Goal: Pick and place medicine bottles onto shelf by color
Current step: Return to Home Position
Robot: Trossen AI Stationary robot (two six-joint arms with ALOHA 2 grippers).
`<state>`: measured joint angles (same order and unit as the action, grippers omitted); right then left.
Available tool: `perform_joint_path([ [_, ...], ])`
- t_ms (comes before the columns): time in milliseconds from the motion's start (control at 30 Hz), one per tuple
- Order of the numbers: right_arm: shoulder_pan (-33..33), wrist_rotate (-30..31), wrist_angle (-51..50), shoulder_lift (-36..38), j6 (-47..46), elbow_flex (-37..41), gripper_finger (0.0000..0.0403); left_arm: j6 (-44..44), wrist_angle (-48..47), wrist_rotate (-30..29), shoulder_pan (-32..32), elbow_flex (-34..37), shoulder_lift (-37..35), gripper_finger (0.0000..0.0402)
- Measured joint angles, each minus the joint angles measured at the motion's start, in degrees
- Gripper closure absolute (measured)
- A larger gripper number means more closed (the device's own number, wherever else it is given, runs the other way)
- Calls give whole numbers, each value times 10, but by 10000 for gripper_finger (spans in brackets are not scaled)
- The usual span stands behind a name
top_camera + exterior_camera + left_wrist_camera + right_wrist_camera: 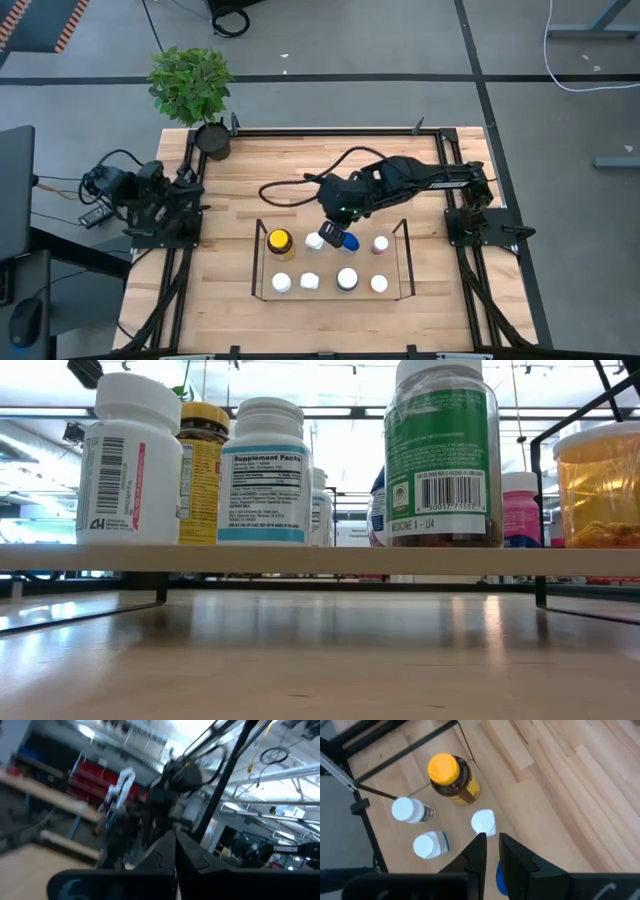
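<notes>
**Right arm homing: clear the rack vertically first**

Right gripper point(333, 238) hangs high over the far row of the shelf point(408, 262). Its fingers are a slim gap apart with nothing between them. A white-capped bottle point(483, 822) stands below the fingertips, and the blue-capped bottle point(350, 242) is right underneath.

My read for the retract:
- Go straight up before swinging right toward the base. At this height the fingers are well clear above those two caps.
- Leave the fingers as they are. Opening wider only adds width above the bottles.
- Stay clear of the rack's right end frame on the way out.

Left gripper point(175, 837) is moving at the left edge of the table point(230, 180). Its wrist view is blurred, but the fingers look pressed together and probably empty.

Eight medicine bottles are all upright on the shelf, in two rows of four:
- **Far row, left to right:** amber jar point(280, 243) with a yellow lid, then the white, blue and pink-capped bottle point(380, 243).
- **Near row:** four white caps. The third from the left, the green-label bottle point(440, 455), is the widest, and the rightmost has a see-through orange body.

None stand on the bare table, so the sort looks finished.
</notes>
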<state>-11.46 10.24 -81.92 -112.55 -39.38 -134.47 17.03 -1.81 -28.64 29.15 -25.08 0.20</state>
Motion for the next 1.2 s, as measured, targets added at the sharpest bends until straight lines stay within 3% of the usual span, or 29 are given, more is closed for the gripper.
perform_joint_path([
  [200,-7,3,4,3,-8,0,346,-45,43,0,0,1,0,399],
  [633,-29,2,9,3,-16,0,346,-44,91,44,-1,3,2,400],
  [800,-39,2,9,3,-28,0,346,-12,277,82,-1,91,37,401],
  [967,-66,0,9,3,-49,0,346,-9,472,75,-1,181,87,401],
  [1200,-110,5,8,3,-78,0,346,3,489,59,-47,191,87,401],
])
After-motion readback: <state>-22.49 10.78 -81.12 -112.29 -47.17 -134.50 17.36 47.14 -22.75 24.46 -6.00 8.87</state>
